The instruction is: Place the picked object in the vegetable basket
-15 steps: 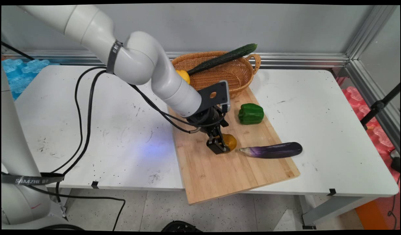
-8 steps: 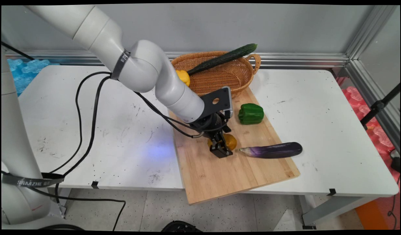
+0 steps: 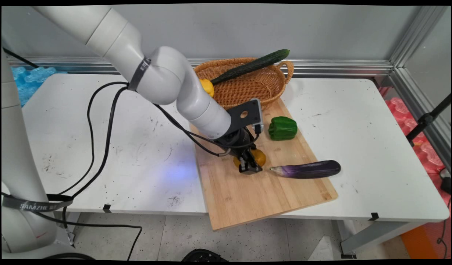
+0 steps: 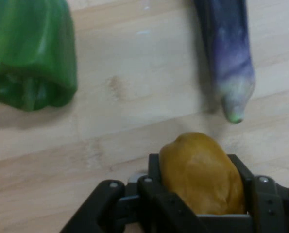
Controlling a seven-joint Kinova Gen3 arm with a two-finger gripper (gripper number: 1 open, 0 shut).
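1. Black end effector is sitting low over the wooden cutting board, its fingers pinching a yellow-orange fruit, rounded and lemon-like.
2. Fruit is sitting between the two fingers in the hand view, filling the gap; in the main view it is showing on both sides of the end effector, at the board's middle.
3. Purple eggplant is lying on the board just right of the fruit, its pale stem end pointing toward it, apart from it.
4. Green bell pepper is resting on the board, farther back, near the end effector.
5. Wicker basket is standing at the board's far end on the white desk, with a long cucumber lying across its rim and a yellow fruit showing at its left edge, partly hidden by the arm.
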